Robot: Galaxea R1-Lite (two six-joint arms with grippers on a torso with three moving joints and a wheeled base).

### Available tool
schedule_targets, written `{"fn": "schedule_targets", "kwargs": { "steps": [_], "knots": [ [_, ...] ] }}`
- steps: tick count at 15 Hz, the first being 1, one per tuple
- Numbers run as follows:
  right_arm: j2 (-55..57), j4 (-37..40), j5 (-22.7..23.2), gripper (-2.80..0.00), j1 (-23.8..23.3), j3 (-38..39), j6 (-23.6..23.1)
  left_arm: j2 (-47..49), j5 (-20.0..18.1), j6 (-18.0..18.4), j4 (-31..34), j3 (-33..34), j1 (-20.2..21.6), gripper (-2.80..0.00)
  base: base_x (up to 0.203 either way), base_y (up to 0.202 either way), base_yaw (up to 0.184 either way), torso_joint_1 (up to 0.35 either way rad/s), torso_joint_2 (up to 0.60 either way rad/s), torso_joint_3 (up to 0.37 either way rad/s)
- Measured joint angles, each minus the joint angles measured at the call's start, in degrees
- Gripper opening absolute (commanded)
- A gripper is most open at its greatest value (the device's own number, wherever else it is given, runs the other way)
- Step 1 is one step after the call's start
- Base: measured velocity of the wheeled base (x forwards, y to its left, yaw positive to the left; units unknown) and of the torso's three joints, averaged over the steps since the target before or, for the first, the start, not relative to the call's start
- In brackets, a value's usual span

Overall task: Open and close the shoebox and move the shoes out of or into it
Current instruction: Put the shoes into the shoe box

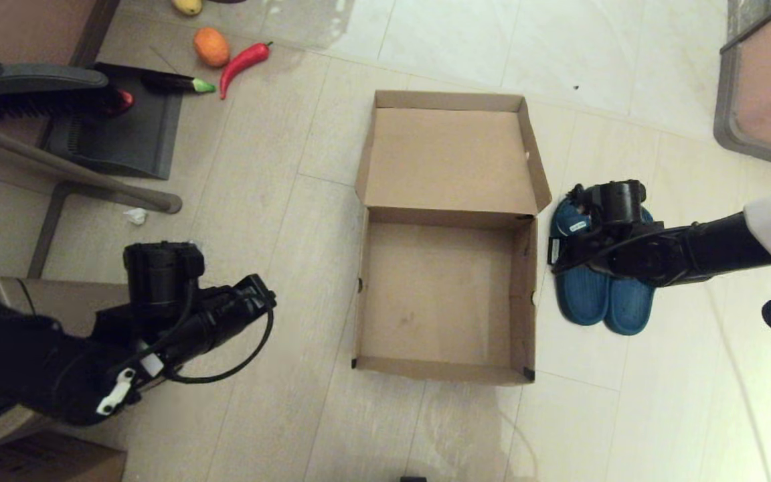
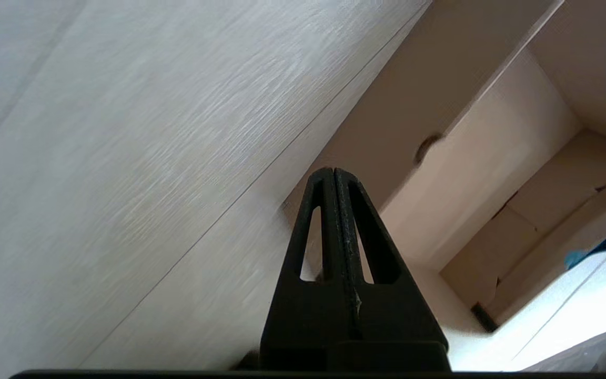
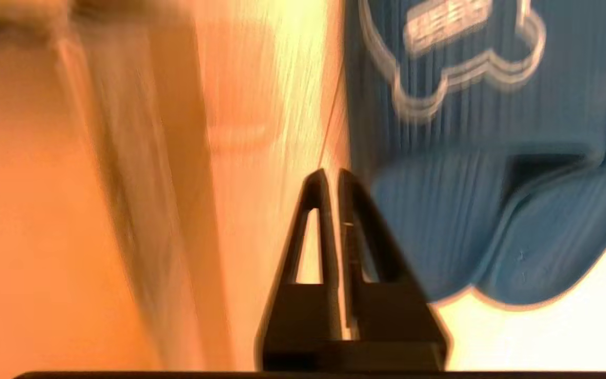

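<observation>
1. The shoebox lies open and empty on the floor; two shoes sit side by side just beside its right wall.
2. My right tool hangs over the shoes, fingers closed on nothing. I judge it must open, then pinch one strap.
3. My left tool, closed and empty, is in motion left of the box.

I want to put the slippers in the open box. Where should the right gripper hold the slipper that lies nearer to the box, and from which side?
Probably the strap. The shoes lie flat, soles down, beside the empty shoebox, and the arched strap leaves a gap beneath for one finger. The right gripper, now shut, would open and come from above, on the heel side of the strap.
</observation>
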Motion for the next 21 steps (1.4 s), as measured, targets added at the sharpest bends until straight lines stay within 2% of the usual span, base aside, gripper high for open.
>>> {"fn": "schedule_targets", "kwargs": {
  "steps": [4,11,16,21],
  "knots": [
    [5.7,1.7,-2.2,-2.8,1.1,-11.1,-0.1,10.7,0.0,0.5,-8.7,-10.0,-1.9,-2.8,0.0,0.0,0.0,0.0,0.0,0.0],
    [7.6,2.3,-1.8,-2.8,5.4,-12.8,0.5,21.5,0.5,0.7,-9.9,-18.8,-6.3,-2.8,0.0,0.0,0.0,0.0,0.0,0.0],
    [7.0,2.3,-2.2,-2.8,8.4,-11.3,0.9,23.1,0.6,0.7,-10.1,-16.3,-6.9,-2.8,0.0,0.0,0.0,0.0,0.0,0.0],
    [3.9,1.6,-2.6,-2.8,9.7,-3.7,1.8,21.1,1.8,0.6,-14.3,-6.1,-7.2,-2.8,0.0,0.0,0.0,0.0,0.0,0.0]
  ]
}}
